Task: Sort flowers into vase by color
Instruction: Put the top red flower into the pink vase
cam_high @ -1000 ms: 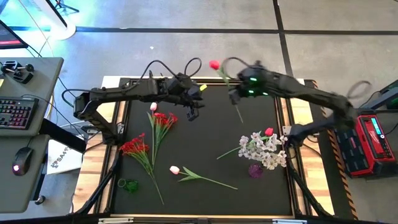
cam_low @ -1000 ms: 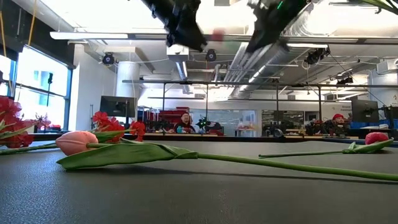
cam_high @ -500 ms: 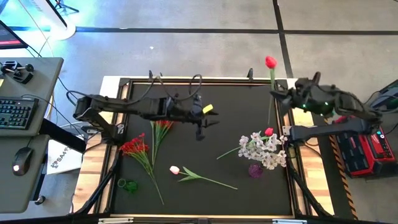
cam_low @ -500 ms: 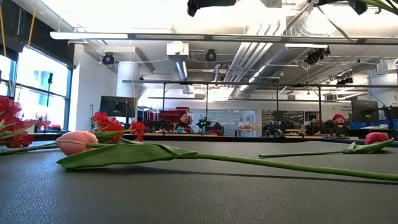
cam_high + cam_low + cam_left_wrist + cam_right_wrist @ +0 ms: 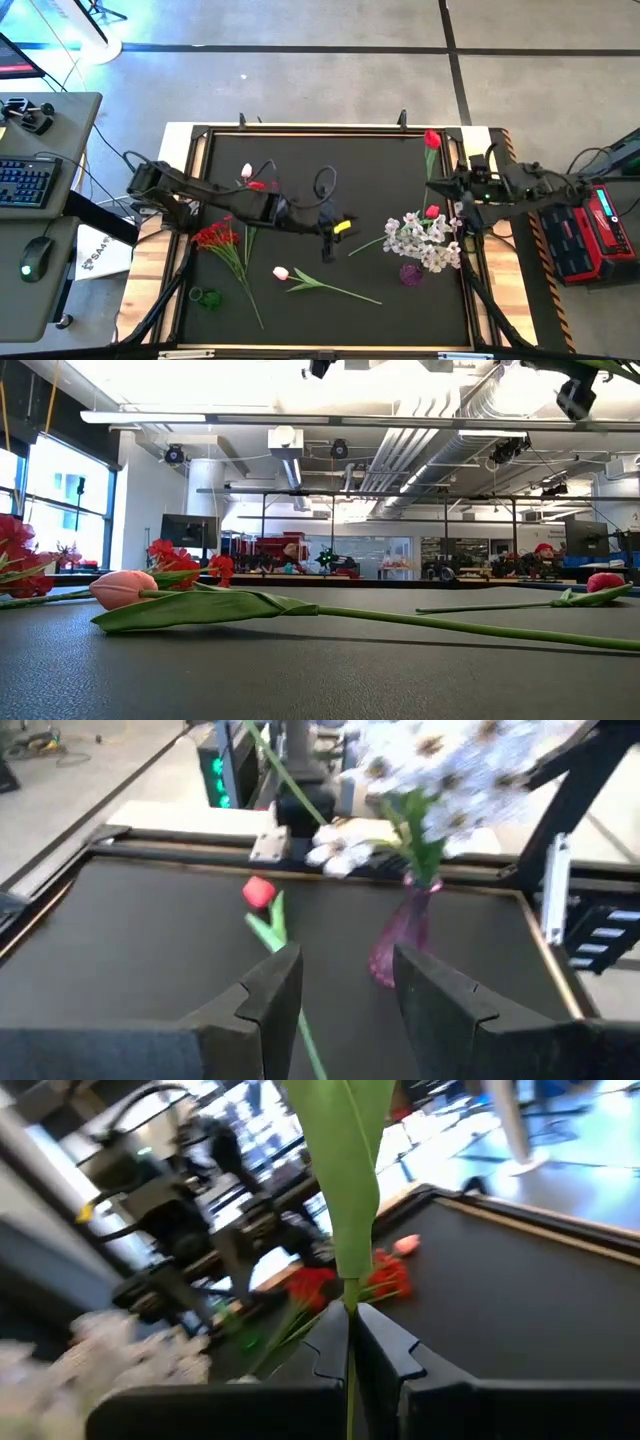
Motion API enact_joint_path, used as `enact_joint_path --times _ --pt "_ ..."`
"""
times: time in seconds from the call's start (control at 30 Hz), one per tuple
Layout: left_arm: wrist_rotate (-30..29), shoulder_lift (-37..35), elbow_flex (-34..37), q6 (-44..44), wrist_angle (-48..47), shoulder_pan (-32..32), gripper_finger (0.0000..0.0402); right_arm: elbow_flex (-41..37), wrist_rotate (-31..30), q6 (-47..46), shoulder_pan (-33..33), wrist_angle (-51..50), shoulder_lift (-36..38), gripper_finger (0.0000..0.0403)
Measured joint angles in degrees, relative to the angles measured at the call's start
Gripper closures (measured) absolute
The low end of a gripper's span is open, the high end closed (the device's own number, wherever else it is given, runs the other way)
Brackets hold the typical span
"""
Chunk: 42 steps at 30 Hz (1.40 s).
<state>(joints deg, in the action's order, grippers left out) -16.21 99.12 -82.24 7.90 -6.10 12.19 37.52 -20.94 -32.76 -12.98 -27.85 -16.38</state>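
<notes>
Blurring white blossoms [image 5: 440,765] atop purple vase [image 5: 395,945]

The surface [image 5: 380,175] is a matt black mat with a fine grain, framed by pale wood. On it, the purple vase [image 5: 397,945] looks like glossy translucent glass. In the vase, the white blossoms [image 5: 425,240] look like soft cloth, their stems smooth plastic.

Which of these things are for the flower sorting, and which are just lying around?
For the job: red tulip held in the right arm's shut jaws; white blossoms in the purple vase; pink tulip; red blossom sprigs; green vase; left arm's open jaws over the mat.
Just lying about: keyboard; mouse.
</notes>
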Motion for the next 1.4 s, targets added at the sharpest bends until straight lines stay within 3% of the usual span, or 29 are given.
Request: enact_joint_path --times 0.23,0.47,0.87,1.4 --pt "-1.5 1.0 0.0 0.0 2.4 0.6 0.0257 0.0 10.5 1.4 -2.1 1.0 0.2 0.0403" --pt "-2.5 0.9 0.0 -0.1 3.9 -0.9 0.0257 -0.4 10.7 5.4 -4.0 2.0 0.3 0.0403" --pt "-3.0 0.9 0.0 -0.1 4.4 -1.3 0.0257 -12.1 14.0 5.7 -8.7 17.9 4.1 0.0403" --pt "-5.0 0.9 0.0 -2.5 4.4 -1.4 0.0257 -12.3 16.2 16.0 -13.4 13.5 5.6 0.0403"
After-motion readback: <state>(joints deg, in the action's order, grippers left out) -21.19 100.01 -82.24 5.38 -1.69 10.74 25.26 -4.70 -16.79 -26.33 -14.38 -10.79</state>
